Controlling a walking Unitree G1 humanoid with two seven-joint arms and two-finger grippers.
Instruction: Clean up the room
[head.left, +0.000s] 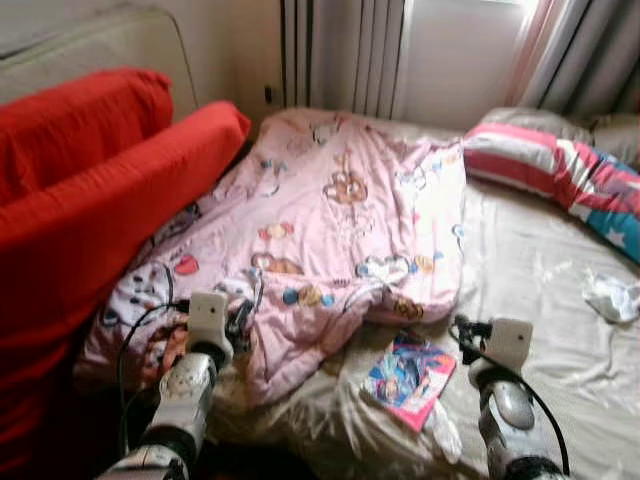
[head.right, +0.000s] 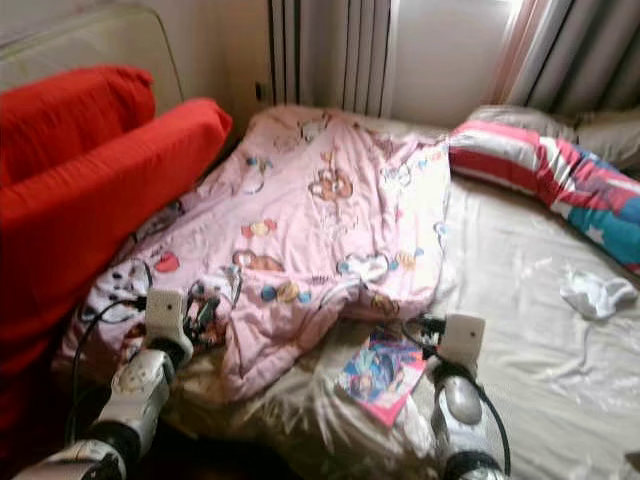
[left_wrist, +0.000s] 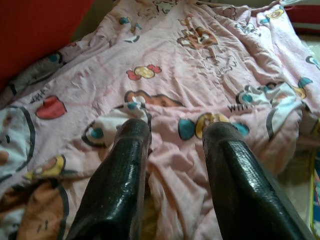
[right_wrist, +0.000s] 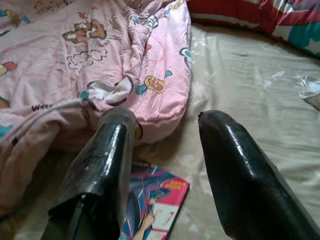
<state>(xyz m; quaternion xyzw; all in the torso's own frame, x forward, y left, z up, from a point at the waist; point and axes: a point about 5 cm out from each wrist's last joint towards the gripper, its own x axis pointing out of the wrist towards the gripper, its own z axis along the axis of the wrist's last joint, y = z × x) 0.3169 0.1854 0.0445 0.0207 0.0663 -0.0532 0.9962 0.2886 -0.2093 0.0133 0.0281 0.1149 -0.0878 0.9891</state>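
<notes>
Pink cartoon-print quilt (head.left: 330, 240) crumpled across bed (head.left: 540, 290), beside red cushion (head.left: 90, 210). Soft, light, floppy; best pinched at near folded edge. Left gripper (left_wrist: 172, 137) spread over it, right gripper (right_wrist: 165, 130) spread above magazine (head.left: 408, 378).

Daylight from the window (head.left: 460, 60) blows out the far wall; everything looks soft, washed and slightly blurred.

Soft matt cloth quilt (head.left: 330, 230); glossy paper magazine (head.left: 408, 378).
</notes>
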